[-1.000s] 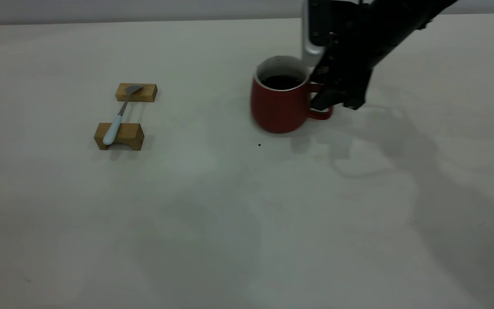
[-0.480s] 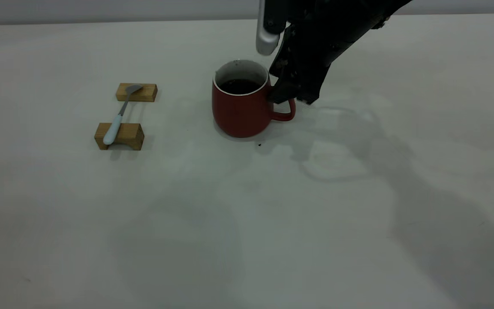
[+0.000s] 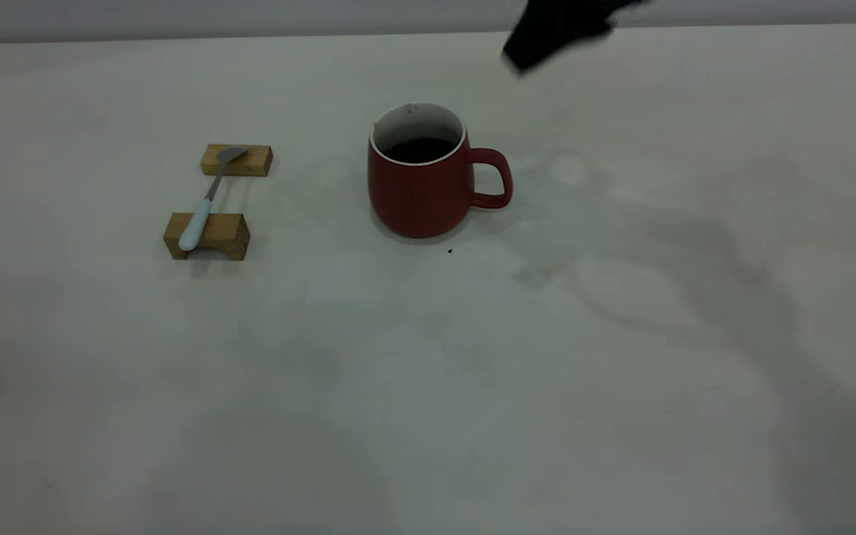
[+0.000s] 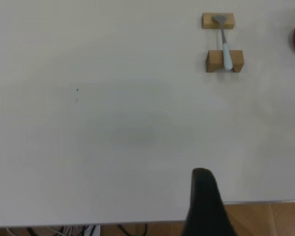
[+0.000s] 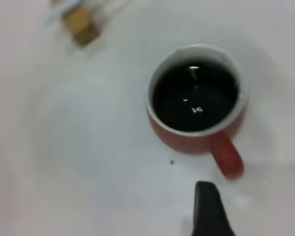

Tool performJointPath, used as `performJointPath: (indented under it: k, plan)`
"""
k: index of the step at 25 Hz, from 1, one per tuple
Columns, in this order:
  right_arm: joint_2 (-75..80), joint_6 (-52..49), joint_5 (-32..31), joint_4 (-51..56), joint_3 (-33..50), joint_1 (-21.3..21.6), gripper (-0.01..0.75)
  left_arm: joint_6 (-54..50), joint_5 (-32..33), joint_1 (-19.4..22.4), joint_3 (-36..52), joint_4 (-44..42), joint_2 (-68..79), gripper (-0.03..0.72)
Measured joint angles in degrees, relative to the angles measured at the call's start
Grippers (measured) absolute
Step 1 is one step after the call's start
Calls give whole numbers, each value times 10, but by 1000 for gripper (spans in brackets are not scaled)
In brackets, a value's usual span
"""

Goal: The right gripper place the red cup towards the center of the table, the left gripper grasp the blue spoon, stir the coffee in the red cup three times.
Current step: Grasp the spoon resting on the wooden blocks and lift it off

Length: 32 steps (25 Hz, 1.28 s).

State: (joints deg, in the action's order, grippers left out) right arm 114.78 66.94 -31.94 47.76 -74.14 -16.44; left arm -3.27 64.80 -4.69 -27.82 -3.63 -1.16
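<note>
The red cup (image 3: 417,197) stands upright near the middle of the table (image 3: 428,371), its handle (image 3: 493,178) turned to the right, and it holds dark coffee (image 3: 418,149). My right gripper (image 3: 553,30) hangs open above and behind the cup to the right, touching nothing. From the right wrist view the coffee (image 5: 194,96) and the cup's handle (image 5: 227,157) lie beyond one dark finger (image 5: 206,206). The blue spoon (image 3: 205,204) rests across two wooden blocks at the left. My left gripper (image 4: 204,201) sits over the table's edge, far from the spoon (image 4: 225,44).
Two tan wooden blocks (image 3: 236,160) (image 3: 207,236) carry the spoon. A tiny dark speck (image 3: 449,251) lies just in front of the cup. In the left wrist view the table's edge (image 4: 246,202) and wooden floor show beyond it.
The right gripper carried the cup leftward toward the middle, set it down, let go of the handle and rose up and away. The spoon and blocks stayed put.
</note>
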Motion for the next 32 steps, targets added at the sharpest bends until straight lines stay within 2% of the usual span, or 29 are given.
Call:
performJointPath:
  k: [4, 8, 11, 13, 17, 22, 27, 32]
  plan:
    - [-128, -269, -21, -180, 67, 7, 507, 0, 0, 0, 0, 0, 0, 572]
    - [-240, -523, -103, -372, 137, 8, 507, 0, 0, 0, 0, 0, 0, 572]
    - [-309, -669, -164, -502, 203, 8, 507, 0, 0, 0, 0, 0, 0, 572]
    - [-354, -728, -197, -553, 256, 9, 507, 0, 0, 0, 0, 0, 0, 572]
    - [-445, -755, -227, -572, 342, 38, 507, 0, 0, 0, 0, 0, 0, 572]
    - [-599, -735, -256, -533, 411, 120, 507, 0, 0, 0, 0, 0, 0, 572]
    - [-767, -733, -317, -524, 450, 129, 507, 0, 0, 0, 0, 0, 0, 572]
    - [-896, -750, -317, -536, 461, 129, 507, 0, 0, 0, 0, 0, 0, 572]
